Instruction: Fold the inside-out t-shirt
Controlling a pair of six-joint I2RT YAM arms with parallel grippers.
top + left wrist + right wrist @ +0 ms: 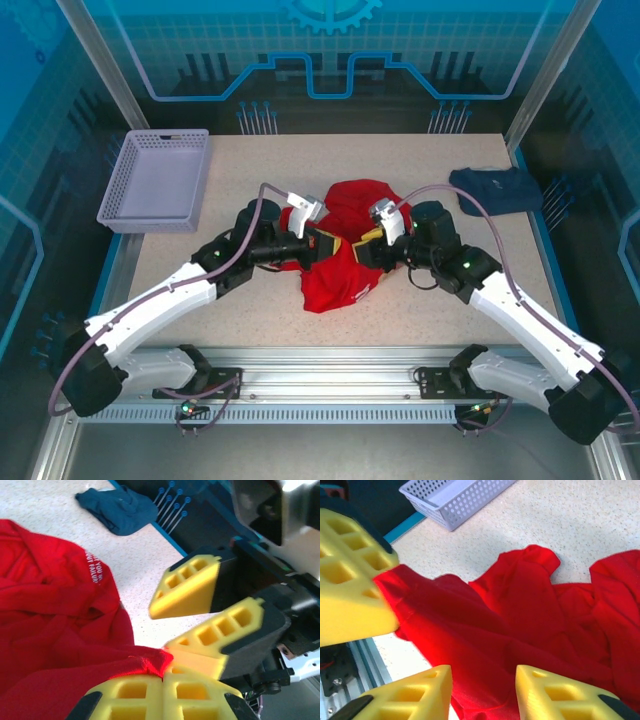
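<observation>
Surface: your table (430,160) is a flat, matte, speckled beige top edged in blue, with a ribbed aluminium rail (330,380) along the near side where both arms are bolted. Room: you work inside an enclosure of clear panels on metal posts, lit blue, with a gear-and-line motif on the back wall. Far left corner: one lavender plastic basket (155,180), rectangular and shallow, its walls and floor perforated. Far right: one dark navy garment (495,188), soft and bunched into a low heap, well apart from the rest. Centre: the inside-out t-shirt (340,270), bright red soft cloth, lies crumpled in deep folds between your two arms, with white lettering (95,566) showing on one fold. Grip, item one: your left gripper (162,680) has its yellow hollow-celled foam pads pressed together, pinching an edge of the red cloth. Grip, item two: your right gripper (482,675) has the same wedge-shaped pads standing apart, red cloth lying beneath the gap, gripping nothing.
</observation>
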